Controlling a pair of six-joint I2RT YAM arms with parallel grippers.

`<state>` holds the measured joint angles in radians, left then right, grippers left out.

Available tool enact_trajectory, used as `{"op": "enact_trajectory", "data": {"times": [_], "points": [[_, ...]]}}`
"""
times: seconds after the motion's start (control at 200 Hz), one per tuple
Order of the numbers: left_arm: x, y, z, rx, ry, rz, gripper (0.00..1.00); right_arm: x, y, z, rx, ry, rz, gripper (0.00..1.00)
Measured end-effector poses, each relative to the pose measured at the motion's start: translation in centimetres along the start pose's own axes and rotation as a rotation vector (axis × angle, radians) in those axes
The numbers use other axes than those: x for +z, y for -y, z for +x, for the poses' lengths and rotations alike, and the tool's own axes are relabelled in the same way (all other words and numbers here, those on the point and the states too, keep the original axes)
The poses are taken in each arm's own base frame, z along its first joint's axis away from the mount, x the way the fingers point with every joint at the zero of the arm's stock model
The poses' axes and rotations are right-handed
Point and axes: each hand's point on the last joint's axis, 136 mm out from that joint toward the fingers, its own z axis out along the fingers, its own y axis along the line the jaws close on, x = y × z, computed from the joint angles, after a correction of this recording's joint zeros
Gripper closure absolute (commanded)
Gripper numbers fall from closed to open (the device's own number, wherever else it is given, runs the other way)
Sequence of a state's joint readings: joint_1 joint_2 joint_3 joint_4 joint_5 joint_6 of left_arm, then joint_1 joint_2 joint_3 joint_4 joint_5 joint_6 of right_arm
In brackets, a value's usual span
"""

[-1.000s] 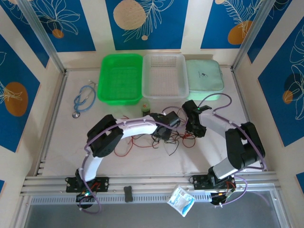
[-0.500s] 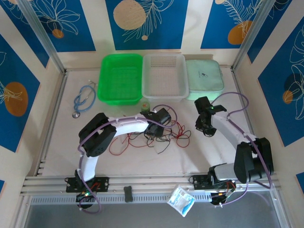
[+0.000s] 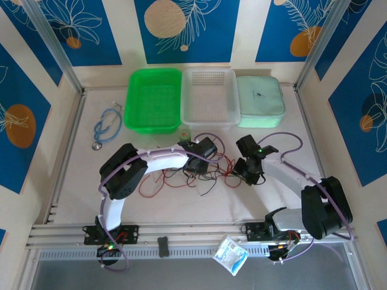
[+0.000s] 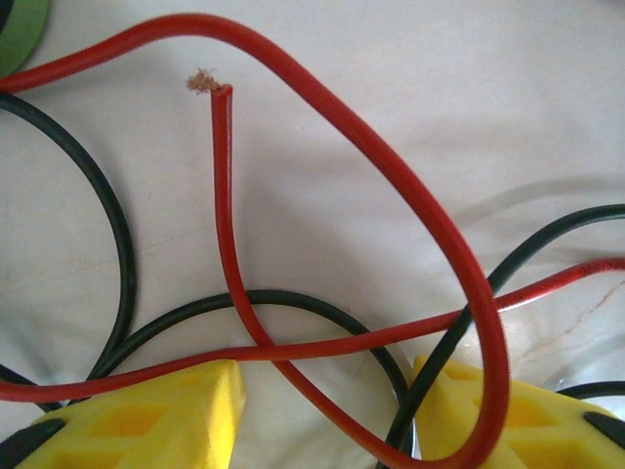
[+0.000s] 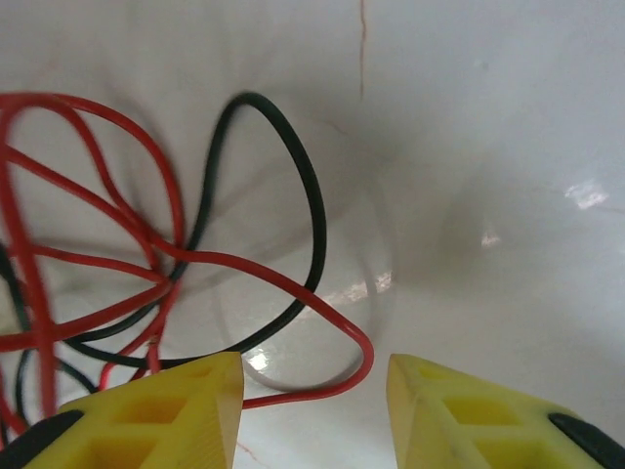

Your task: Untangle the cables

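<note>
Sorting step: both my grippers sit half-open over the cables (image 3: 219, 172).
My left gripper (image 4: 327, 391) straddles crossed strands, unclamped; my right gripper (image 5: 314, 391) is empty. Next, I judge: pinch the red loop (image 5: 365, 350) and draw it right.

This is looking like a robot lab. A left arm (image 3: 162, 162) and a right arm (image 3: 289, 177) are sitting bolted to a metal rail (image 3: 193, 232) by a white counter (image 3: 78, 160), and walls with blue leaf pictures (image 3: 181, 30) are standing around it.

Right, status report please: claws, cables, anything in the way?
Left claw open, straddling cables. Right claw open at red loop. Tangle not cleared. Small green object close by.
</note>
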<state>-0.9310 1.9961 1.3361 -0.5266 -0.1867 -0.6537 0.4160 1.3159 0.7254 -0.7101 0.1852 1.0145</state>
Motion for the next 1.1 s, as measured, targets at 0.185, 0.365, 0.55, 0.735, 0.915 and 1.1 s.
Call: {"op": "enact_trajectory", "data": {"times": [0.185,0.365,0.55,0.735,0.915,1.1], "points": [[0.0,-0.1,-0.1,-0.002,-0.001,0.001,0.55,1.8,0.5,0.9,-0.009,-0.02,0.086,0.65],[0.0,-0.9,-0.2,0.0,-0.011,-0.012,0.85,2.4,1.1,0.3,-0.01,-0.001,0.162,0.9],[0.1,-1.6,-0.4,-0.019,-0.014,0.006,1.0,0.5,1.5,-1.7,-0.05,0.073,0.233,1.0],[0.1,-1.8,-0.4,-0.034,-0.004,0.04,1.0,-3.0,1.8,-4.7,-0.112,0.181,0.287,1.0],[0.1,-1.9,-0.4,-0.046,-0.006,0.064,1.0,-4.0,3.1,-6.8,-0.231,0.225,0.426,1.0],[0.1,-1.8,-0.4,-0.041,-0.004,0.069,1.0,-2.6,4.5,-7.8,-0.362,0.22,0.615,1.0]]}}
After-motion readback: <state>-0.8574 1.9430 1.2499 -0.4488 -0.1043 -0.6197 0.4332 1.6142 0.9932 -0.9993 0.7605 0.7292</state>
